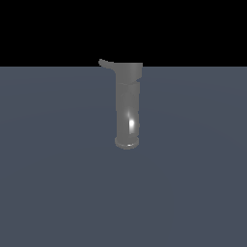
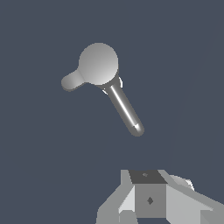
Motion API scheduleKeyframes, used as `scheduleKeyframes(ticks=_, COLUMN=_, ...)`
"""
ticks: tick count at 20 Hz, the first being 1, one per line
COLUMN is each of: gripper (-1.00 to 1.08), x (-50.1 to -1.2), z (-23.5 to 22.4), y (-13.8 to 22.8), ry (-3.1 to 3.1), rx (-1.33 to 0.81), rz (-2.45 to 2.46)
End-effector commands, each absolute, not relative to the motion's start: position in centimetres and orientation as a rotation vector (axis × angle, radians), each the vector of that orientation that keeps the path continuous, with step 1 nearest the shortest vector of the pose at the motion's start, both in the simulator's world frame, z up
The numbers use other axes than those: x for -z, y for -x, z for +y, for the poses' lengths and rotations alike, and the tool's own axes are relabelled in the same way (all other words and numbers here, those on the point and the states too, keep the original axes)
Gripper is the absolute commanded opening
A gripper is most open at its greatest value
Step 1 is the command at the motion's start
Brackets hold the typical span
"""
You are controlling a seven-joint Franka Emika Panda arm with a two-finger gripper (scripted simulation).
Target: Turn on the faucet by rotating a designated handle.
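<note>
The faucet (image 1: 128, 108) is a glossy grey column that stands upright, with a flared round rim (image 1: 127, 143) at the bottom and a wider cap (image 1: 129, 71) at the top. The handle (image 1: 106, 63) is a short tapered lever that sticks out from the cap toward the exterior view's left. In the wrist view I see the faucet's round cap (image 2: 98, 63) from above, the handle (image 2: 72, 82) as a short stub beside it, and a long shiny cylinder (image 2: 126, 108) running from the cap. My gripper (image 2: 148, 188) shows only partly at the frame edge, well apart from the faucet and touching nothing.
The faucet stands on a plain dark blue-grey floor (image 1: 58, 183). Nothing else is in view. The gripper does not show in the exterior view.
</note>
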State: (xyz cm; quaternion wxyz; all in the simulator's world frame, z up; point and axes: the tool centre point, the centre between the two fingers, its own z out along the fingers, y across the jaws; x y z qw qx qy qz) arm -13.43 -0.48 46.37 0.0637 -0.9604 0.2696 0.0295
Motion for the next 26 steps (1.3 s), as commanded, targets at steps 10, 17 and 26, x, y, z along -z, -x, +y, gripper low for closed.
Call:
scheduleKeyframes(ticks=10, gripper=-1.0, x=-42.4, z=0.8, y=7.0, ry=2.747, rx=-0.14, rz=1.235)
scheduleKeyframes(ticks=17, gripper=-1.0, x=-39.6, z=1.7, y=3.4, ry=2.642, rx=-0.151, rz=1.491)
scheduleKeyframes(ticks=26, gripper=-1.0, x=-35.6, z=3.1, y=-0.9, ry=2.485, rx=-0.128, rz=1.812)
